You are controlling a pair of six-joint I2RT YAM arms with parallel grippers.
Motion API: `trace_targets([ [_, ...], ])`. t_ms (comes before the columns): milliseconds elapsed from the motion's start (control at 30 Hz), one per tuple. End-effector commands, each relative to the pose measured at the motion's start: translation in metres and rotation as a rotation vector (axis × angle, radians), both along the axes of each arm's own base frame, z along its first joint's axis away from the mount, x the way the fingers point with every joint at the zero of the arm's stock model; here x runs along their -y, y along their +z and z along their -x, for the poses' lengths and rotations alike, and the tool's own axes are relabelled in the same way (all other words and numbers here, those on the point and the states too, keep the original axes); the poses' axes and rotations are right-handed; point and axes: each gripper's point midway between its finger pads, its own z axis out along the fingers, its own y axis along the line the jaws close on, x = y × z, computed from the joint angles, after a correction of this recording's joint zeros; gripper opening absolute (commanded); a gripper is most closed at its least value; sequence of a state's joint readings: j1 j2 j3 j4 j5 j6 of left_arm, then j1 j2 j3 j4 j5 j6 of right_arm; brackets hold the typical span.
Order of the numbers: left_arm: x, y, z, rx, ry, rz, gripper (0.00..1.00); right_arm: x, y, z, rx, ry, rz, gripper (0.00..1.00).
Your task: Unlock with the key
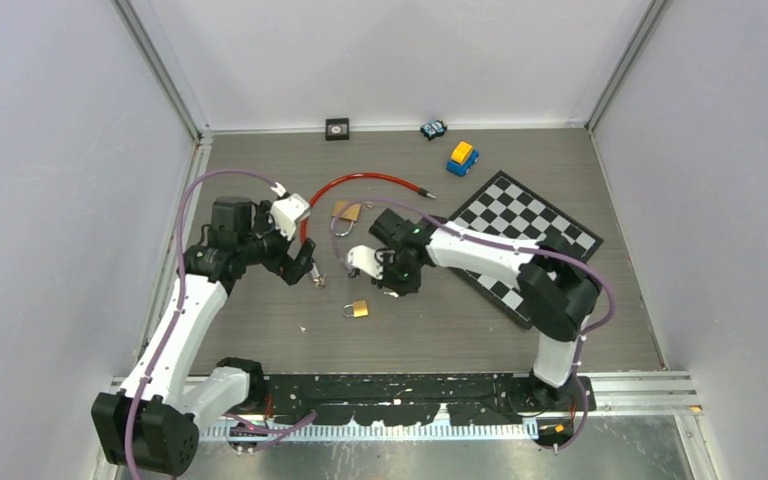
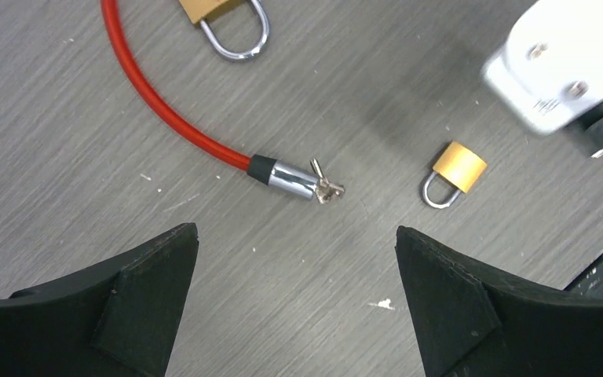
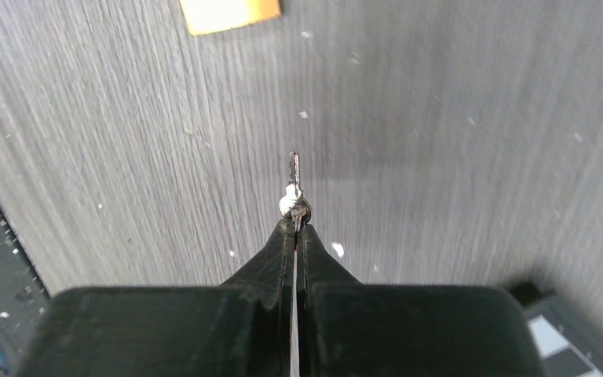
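Note:
My right gripper is shut on a small silver key, whose blade sticks out ahead of the fingertips above the grey table. A small brass padlock lies flat just left of and below that gripper; it shows in the left wrist view and as an orange edge in the right wrist view. My left gripper is open and empty, hovering above the table near the chrome end of a red cable lock, which has keys in it.
A second, larger brass padlock lies by the red cable. A checkerboard lies at the right under the right arm. A yellow-and-blue toy car, a small dark toy and a black square object sit near the back wall.

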State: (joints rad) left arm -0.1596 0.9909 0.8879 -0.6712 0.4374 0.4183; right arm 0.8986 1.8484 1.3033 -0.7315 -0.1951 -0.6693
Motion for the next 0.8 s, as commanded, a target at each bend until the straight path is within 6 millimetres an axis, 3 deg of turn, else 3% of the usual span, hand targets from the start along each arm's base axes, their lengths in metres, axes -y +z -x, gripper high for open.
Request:
trace_targets([
  [0, 0.006, 0.033, -0.025, 0.09, 0.057, 0.093, 1.0, 0.001, 0.067, -0.006, -0.034, -0.099, -0.172, 0.01],
  [167, 0.043, 0.049, -0.021, -0.019, -0.035, 0.299, 0.99, 0.008, 0.119, -0.006, -0.035, -0.173, -0.326, 0.01],
  [333, 0.089, 0.066, -0.021, -0.265, -0.165, 0.552, 0.89, 0.004, 0.165, -0.016, 0.045, -0.243, -0.477, 0.01],
  [500, 0.136, 0.086, -0.03, -0.431, -0.22, 0.635, 0.84, -0.001, 0.183, -0.028, 0.083, -0.303, -0.516, 0.01],
  [600, 0.166, 0.086, -0.023, -0.464, -0.272, 0.625, 0.82, -0.002, 0.187, -0.032, 0.093, -0.323, -0.531, 0.01],
  [767, 0.19, 0.079, -0.015, -0.508, -0.318, 0.624, 0.76, -0.002, 0.19, -0.033, 0.085, -0.329, -0.551, 0.01],
])
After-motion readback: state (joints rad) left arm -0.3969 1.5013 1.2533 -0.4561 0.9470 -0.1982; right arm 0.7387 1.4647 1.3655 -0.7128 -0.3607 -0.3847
